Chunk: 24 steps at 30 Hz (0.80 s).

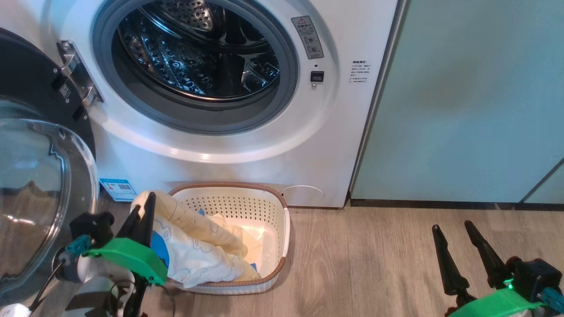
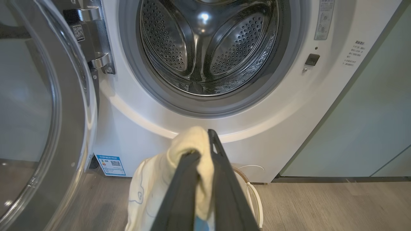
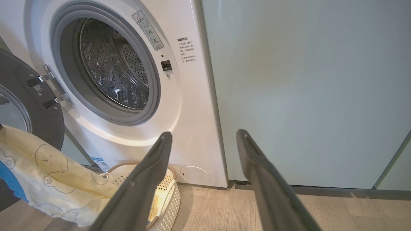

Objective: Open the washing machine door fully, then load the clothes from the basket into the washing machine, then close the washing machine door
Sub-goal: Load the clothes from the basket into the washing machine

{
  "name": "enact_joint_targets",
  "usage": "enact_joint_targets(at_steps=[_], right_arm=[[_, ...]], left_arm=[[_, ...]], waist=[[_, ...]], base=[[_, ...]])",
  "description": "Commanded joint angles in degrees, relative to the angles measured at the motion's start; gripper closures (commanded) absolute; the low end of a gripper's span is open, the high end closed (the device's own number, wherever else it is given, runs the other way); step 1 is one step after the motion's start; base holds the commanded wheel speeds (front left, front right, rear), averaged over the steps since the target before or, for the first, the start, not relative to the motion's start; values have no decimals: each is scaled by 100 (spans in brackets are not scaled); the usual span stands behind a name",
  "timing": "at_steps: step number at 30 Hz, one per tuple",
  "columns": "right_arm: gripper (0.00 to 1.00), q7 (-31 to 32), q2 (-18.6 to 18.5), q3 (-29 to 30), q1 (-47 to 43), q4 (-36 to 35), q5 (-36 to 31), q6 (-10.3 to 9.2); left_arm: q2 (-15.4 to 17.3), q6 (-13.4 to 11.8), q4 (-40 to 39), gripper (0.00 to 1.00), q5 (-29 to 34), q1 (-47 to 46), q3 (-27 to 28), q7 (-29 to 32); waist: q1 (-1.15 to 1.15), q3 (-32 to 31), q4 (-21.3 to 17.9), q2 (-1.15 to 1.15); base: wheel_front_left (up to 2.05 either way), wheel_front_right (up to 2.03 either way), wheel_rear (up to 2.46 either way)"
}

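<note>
The left gripper (image 1: 147, 207) was pressed tight on a fold of the pale yellow garment (image 1: 198, 251) (cartoon outlines and a blue patch showed on it). It held the cloth's upper end above the left rim of the cream basket (image 1: 240, 203), and the rest trailed down inside. The basket stood on the wood floor (image 1: 374, 264) just before the washing machine (image 1: 246, 169). Its door (image 1: 31, 83) was swung open at left, exposing the steel drum (image 1: 194, 53). The right gripper (image 1: 453, 229) hovered well apart, fingers spread, holding nothing.
</note>
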<state>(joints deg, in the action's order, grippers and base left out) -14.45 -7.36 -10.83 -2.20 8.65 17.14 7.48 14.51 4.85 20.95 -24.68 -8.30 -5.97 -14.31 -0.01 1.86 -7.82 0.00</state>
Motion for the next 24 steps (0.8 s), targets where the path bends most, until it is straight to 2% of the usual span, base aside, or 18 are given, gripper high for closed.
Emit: enact_joint_targets(at_steps=[1, 11, 19, 24], right_arm=[[0, -55, -64, -98, 114, -188, 58, 1], [0, -55, -38, -86, 220, -220, 67, 1], [0, -55, -29, -79, 445, -278, 73, 1], [0, -55, 1, -67, 684, -332, 83, 1]], left_arm=[[135, -40, -250, 100, 63, -238, 259, -69], [184, -94, -452, 100, 72, -453, 192, 75], [374, 12, -503, 100, 72, -1264, 55, 418], [513, 117, -236, 100, -105, -2084, 23, 700]], waist=[[1, 18, -8, 0], [1, 234, -73, 0], [1, 666, -232, 0], [1, 1168, -399, 0]], base=[[0, 0, 0], [0, 0, 0], [0, 0, 0], [0, 0, 0]])
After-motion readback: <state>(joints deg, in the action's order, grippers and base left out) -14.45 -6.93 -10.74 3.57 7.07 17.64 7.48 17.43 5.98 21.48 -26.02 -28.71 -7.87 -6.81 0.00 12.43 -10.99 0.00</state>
